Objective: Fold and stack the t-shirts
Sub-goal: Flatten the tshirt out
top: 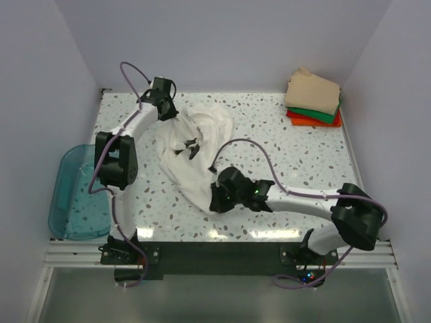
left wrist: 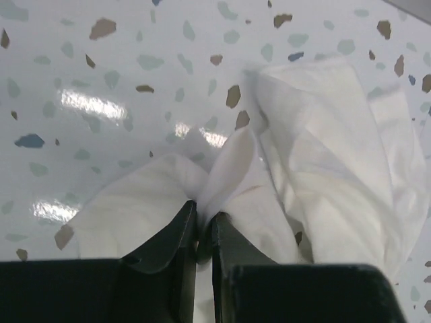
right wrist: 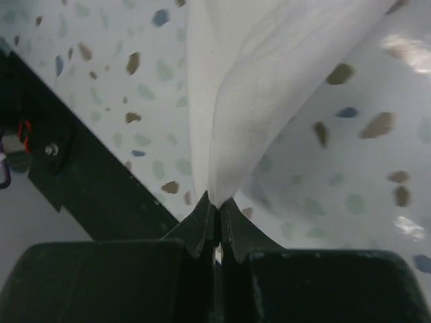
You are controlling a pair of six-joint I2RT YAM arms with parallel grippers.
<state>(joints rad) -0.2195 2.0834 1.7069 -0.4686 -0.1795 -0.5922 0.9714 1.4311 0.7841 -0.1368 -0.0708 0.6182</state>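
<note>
A large white t-shirt [top: 194, 145] lies crumpled across the middle of the speckled table, a small black print showing on it. My left gripper [top: 166, 111] is at the shirt's far left corner, shut on a pinch of white cloth [left wrist: 222, 171]. At the shirt's near tip my right gripper [top: 217, 200] is shut on the white cloth [right wrist: 236, 101], which rises taut from its jaws. Folded tan [top: 312, 92], green [top: 316, 113] and orange-red [top: 306, 121] t-shirts form a stack at the far right corner.
A translucent teal bin [top: 77, 193] stands on the table at its left edge. White walls close in the back and both sides. The black mounting rail [top: 215, 249] runs along the near edge, a short way from my right gripper.
</note>
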